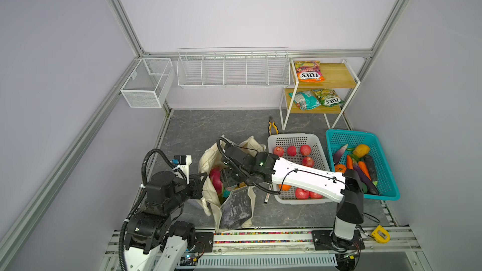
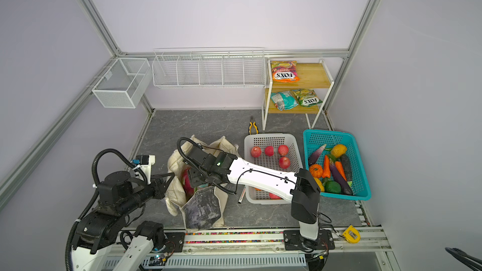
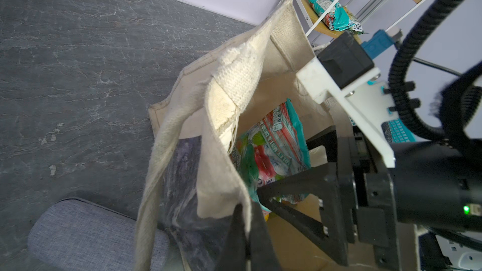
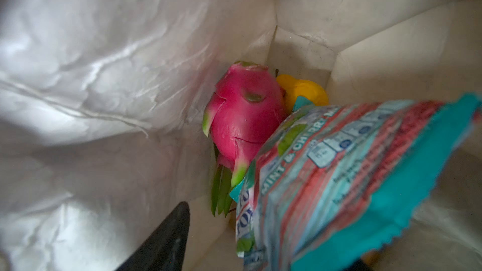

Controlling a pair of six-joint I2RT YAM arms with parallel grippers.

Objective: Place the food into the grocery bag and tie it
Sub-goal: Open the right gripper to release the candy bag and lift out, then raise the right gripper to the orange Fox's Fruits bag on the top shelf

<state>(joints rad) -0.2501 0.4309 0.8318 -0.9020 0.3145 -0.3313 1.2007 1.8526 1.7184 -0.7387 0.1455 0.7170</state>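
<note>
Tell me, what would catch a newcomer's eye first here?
Probably the tall cream canvas tote bag standing centrally, its rim pinched by the left gripper while the right gripper reaches inside. Within it, a vivid magenta dragon fruit lies beside a glossy teal snack packet. Far right, a teal plastic basket holds colourful toy vegetables.

grocery bag (image 1: 236, 204): cream canvas tote, grey marbled panel on the near side, upright, mouth open, lower centre in both top views.
strap (image 3: 156, 165): cream, slack, drooping outside the rim, lower centre of the left wrist view.
dragon fruit (image 4: 242, 121): magenta, green-tipped scales, at the bag's bottom against the wall, frame centre.
yellow citrus (image 4: 305, 91): touching the dragon fruit, mostly hidden.
teal packet (image 4: 352, 178): red-striped, "MINT" legible, tilted inside the bag over the fruit, lower right (blurred).
orange FOX'S packet (image 1: 310, 71): flat, outside the bag, upper right.
second teal packet (image 1: 303, 100), green-yellow FOX'S packet (image 1: 327, 97): side by side just below it.
</note>
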